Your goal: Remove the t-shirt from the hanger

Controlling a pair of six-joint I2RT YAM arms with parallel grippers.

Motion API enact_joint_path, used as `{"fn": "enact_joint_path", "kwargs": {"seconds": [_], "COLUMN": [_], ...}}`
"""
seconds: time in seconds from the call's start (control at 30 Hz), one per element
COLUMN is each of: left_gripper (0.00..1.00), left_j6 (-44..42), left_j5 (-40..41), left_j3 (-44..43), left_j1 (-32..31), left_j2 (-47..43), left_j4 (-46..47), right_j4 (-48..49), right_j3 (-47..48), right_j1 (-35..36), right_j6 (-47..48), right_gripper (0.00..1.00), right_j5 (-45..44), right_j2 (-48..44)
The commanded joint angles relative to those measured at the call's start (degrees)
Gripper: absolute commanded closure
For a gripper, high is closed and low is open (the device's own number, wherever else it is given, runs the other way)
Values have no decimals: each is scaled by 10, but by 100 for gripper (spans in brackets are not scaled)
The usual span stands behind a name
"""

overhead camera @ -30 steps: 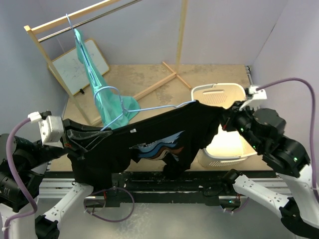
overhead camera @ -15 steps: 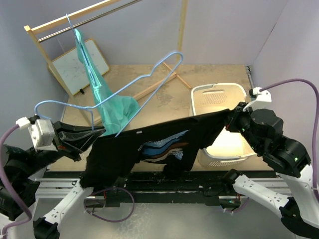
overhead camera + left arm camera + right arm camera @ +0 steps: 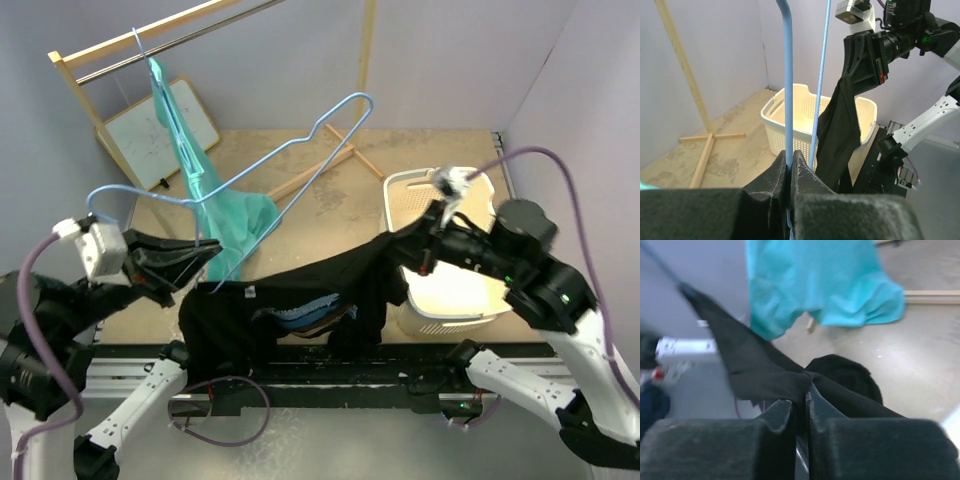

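Note:
The light blue wire hanger stands tilted up over the table, and my left gripper is shut on its lower end. In the left wrist view the hanger's bar rises from between the closed jaws. The black t-shirt sags below the hanger, from my right gripper down to the near table edge. My right gripper is shut on a pinched fold of the black t-shirt. The shirt's left end lies close under the left gripper; whether it still catches the hanger I cannot tell.
A teal garment hangs from a second hanger on the wooden rack at the back left. A white laundry basket stands at the right, just behind the right gripper. A small whiteboard leans under the rack.
The hanger's far end has swung up and clear of the stretched shirt. The right gripper has swung left toward the centre with the shirt, which now sags instead of hanging taut.

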State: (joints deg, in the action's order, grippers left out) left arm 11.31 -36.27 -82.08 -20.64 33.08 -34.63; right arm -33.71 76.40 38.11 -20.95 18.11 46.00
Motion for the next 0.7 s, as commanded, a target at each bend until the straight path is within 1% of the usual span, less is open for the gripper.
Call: {"fn": "enact_joint_path", "kwargs": {"seconds": [0.0,0.07,0.1,0.17,0.27,0.37,0.43,0.53,0.67], "left_gripper": [100,100,100,100,100,100,100,100,100], "left_j6": [-14,-30,-40,-59,-88,-99,-105,-119,-126], "left_j5": [-7,5,13,32,24,-12,-61,-143,-189], "left_j3": [14,13,14,13,18,42,59,76,97], "left_j1": [1,1,1,1,1,1,1,1,-11], "left_j2": [45,57,62,79,114,137,145,148,130], "left_j4": [44,32,23,-2,-48,-61,-60,-77,-93], "right_j4": [92,87,82,60,20,-13,-31,-60,-76], "right_j3": [-4,3,7,24,61,105,134,176,205], "right_j1": [-3,-3,-4,-4,-3,-4,-4,-4,-3], "right_j6": [40,53,56,61,82,95,101,115,130], "right_gripper": [79,67,63,61,56,54,52,50,47], "right_j5": [214,193,175,145,125,129,124,113,124], "right_j2": [47,36,27,3,-21,-34,-34,-16,20]}}
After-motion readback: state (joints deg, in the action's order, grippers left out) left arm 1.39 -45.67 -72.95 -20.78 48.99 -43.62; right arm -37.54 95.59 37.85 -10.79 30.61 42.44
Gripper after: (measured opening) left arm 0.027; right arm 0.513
